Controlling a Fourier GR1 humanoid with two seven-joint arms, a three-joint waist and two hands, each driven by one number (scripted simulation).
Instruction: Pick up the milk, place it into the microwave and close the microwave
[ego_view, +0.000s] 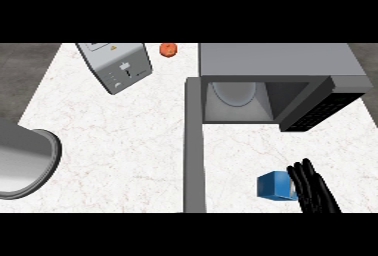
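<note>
From the head view, the white marbled counter (118, 140) carries a boxy grey microwave (277, 62), its door (193, 145) swung open towards the viewer and a pale round plate (235, 93) visible inside. The milk (275, 185) is a small blue carton standing on the counter in front of the microwave, right of the door. The black right hand (314, 187) lies against its right side, fingers straight, not curled round it. A curved metal pot (26, 162) sits at left, a grey slanted appliance (117, 65) and an orange fruit (169, 49) behind.

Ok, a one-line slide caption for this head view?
Right hand beside the blue milk carton on the counter, before the open microwave.
</note>
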